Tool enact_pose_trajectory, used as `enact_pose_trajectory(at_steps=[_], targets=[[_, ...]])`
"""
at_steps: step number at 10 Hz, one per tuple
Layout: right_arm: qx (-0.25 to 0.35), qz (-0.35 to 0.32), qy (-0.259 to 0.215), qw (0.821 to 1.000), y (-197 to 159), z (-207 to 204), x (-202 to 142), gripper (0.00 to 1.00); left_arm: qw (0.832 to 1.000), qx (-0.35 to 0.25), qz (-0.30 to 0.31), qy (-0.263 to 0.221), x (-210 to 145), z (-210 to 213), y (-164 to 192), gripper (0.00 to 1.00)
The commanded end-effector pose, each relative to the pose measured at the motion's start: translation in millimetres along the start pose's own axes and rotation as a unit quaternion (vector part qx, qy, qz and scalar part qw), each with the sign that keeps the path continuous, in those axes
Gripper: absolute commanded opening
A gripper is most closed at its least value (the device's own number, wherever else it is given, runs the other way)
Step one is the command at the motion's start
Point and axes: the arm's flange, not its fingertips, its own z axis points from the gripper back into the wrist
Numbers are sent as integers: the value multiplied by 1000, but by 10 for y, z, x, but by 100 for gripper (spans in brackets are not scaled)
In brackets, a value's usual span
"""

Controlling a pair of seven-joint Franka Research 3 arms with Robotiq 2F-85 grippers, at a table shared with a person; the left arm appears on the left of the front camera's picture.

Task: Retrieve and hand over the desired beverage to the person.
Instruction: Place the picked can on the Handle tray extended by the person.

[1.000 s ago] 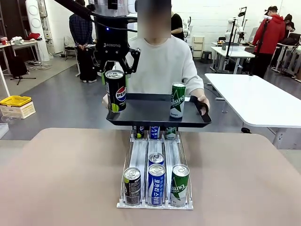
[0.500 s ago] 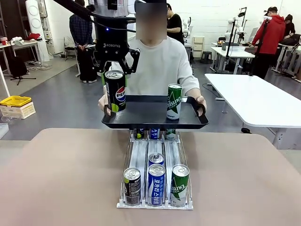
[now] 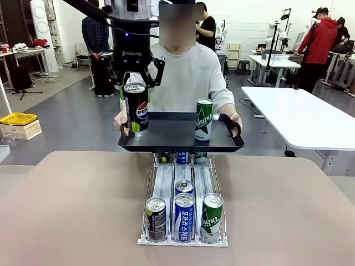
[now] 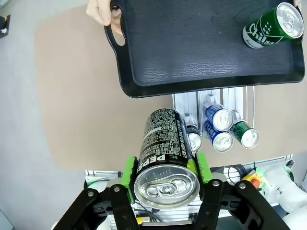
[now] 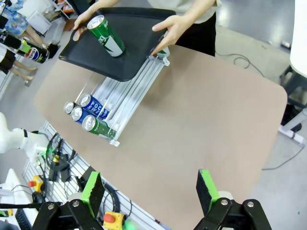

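Pepsi can (image 3: 136,107) held over tray's left end; tray shifted left and nearer over the last second.

Left gripper (image 3: 135,83) clamped on the black Pepsi can, just at the near left rim of the black tray (image 3: 172,136) held by the person (image 3: 188,72), so release looks close. Green can (image 3: 203,119) on the tray reads "Chilsung". Rack (image 3: 184,213) below holds black, blue Korean-lettered and green cans. Right gripper (image 5: 149,191) wide open, empty, well apart. Gripper body reads "ROBOTIQ".

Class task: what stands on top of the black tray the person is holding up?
One green can stands upright on the black tray. The Pepsi can is clamped in the left gripper at the tray's edge, its base visible.
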Motion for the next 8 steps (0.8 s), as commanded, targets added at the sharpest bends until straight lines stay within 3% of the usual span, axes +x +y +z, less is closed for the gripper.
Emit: enact_pose_trajectory(at_steps=[1, 2, 5, 8], targets=[[8, 3, -5, 1000, -5, -22, 6, 100, 1000, -9, 8, 6, 256, 1, 43, 58], [8, 3, -5, 1000, -5, -22, 6, 100, 997, -41, -19, 61, 532, 37, 108, 58], [8, 3, -5, 1000, -5, -22, 6, 100, 995, -68, 5, 75, 1172, -18, 228, 58], [8, 3, -5, 1000, -5, -22, 6, 100, 993, -77, 21, 89, 1658, -342, 209, 58]])
